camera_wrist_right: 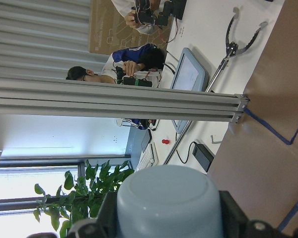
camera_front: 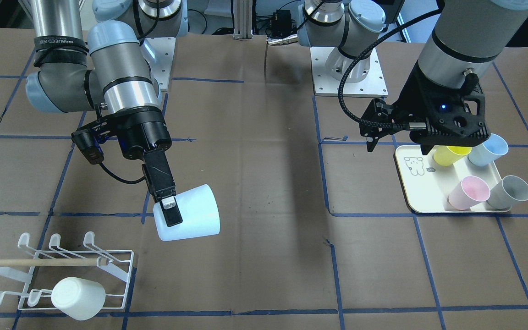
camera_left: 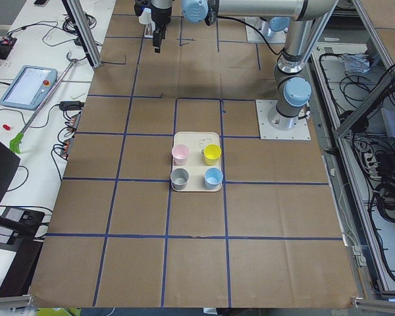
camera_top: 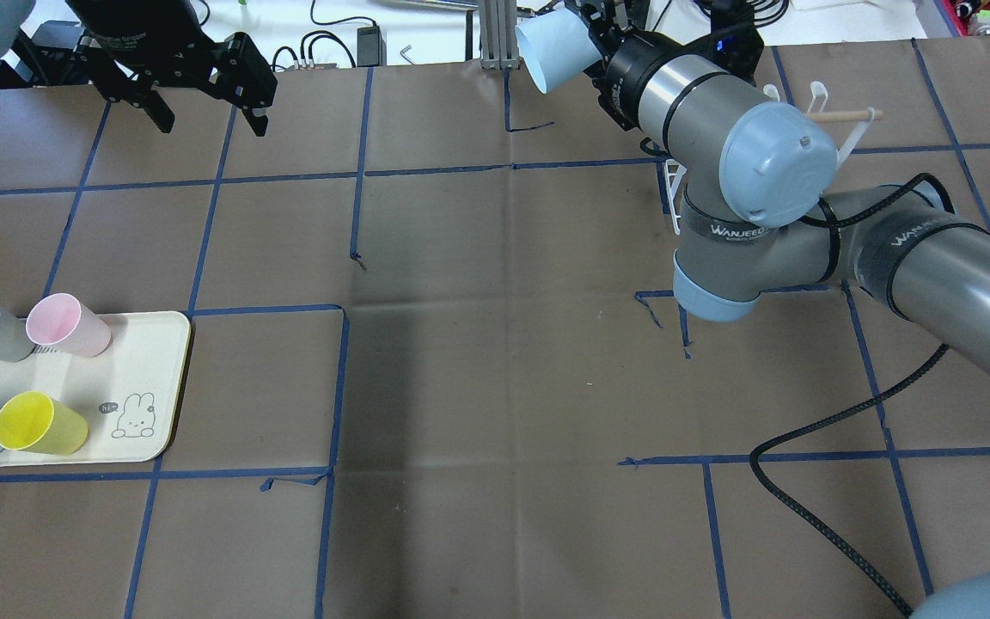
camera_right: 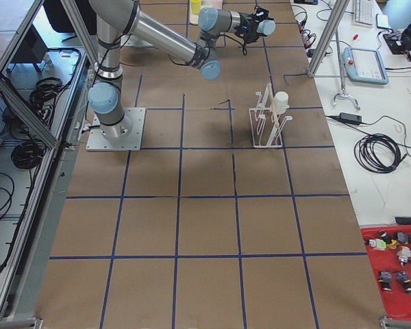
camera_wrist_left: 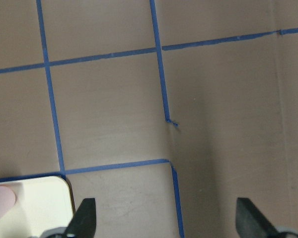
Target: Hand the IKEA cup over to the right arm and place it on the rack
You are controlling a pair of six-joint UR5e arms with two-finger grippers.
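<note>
So we've got the rack [camera_front: 108, 266] as our reference point on the taped brown table [camera_front: 264, 183], and one slot is taken: a white cup [camera_front: 78, 298] sits over the end prong of one row, the end nearest the arm. A wooden dowel [camera_front: 39, 262] lies across the other row. The pale blue cup [camera_front: 195, 213] is up in the air just beside the rack, towards the table's middle. It's tipped on its side with its mouth pointing away from the rack. The right gripper [camera_front: 171, 211] is clamped on it near the base, one finger lying along the outside wall. From the overhead view the right arm [camera_front: 122, 68] is in the way, since its elbow covers most of the rack. Well apart from the rack, at the far end of the table, we see a cream tray [camera_front: 422, 183] with a bunny drawing. It holds four cups standing mouth up: yellow [camera_front: 449, 155], blue [camera_front: 488, 150], pink [camera_front: 468, 192] and grey [camera_front: 509, 192]. The left gripper [camera_top: 211, 120] hangs off to one side of that tray with its fingers spread wide and nothing between them.
</note>
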